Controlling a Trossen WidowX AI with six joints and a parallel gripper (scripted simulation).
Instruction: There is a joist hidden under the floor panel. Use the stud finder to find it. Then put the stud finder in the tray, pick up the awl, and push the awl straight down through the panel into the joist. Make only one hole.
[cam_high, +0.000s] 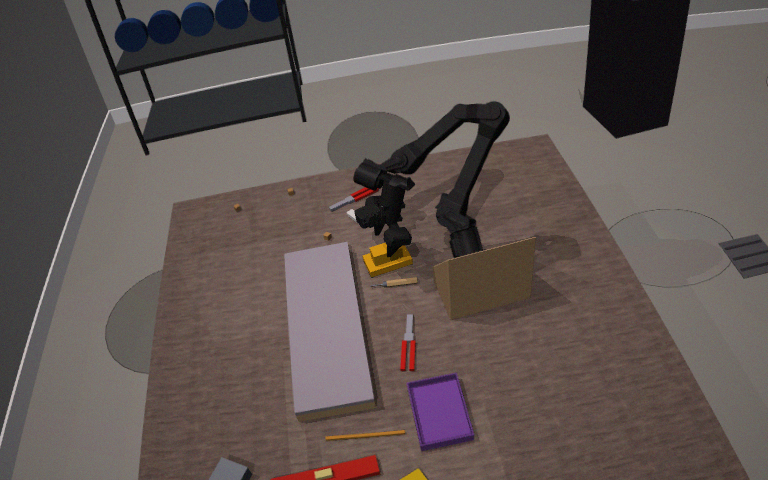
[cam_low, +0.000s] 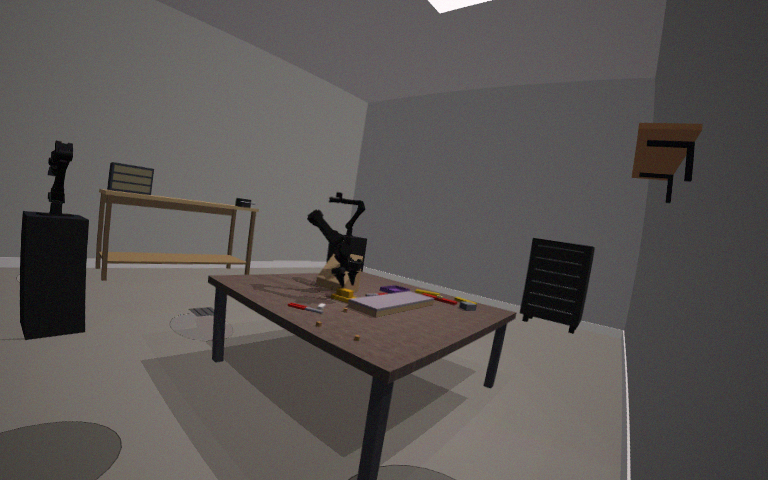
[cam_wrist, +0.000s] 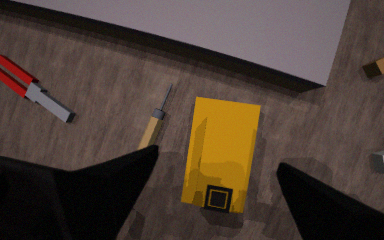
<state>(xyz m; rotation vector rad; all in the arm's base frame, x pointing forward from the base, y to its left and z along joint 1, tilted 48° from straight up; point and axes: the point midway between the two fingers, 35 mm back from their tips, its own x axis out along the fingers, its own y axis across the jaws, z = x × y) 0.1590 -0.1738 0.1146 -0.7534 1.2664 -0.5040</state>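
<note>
Wooden surface (cam_high: 566, 362) with yellow stud finder (cam_wrist: 222, 150) beside panel (cam_high: 325, 322), awl (cam_wrist: 152, 129) alongside, gripper (cam_wrist: 215, 200) spread wide and empty directly above; likely rigid, light, best pinched across long sides.

You see the arm (cam_low: 343, 237) bent down over the yellow stud finder (cam_low: 343, 294) on the table (cam_low: 396, 345). The pale floor panel (cam_low: 390, 302) lies just beside it.
</note>
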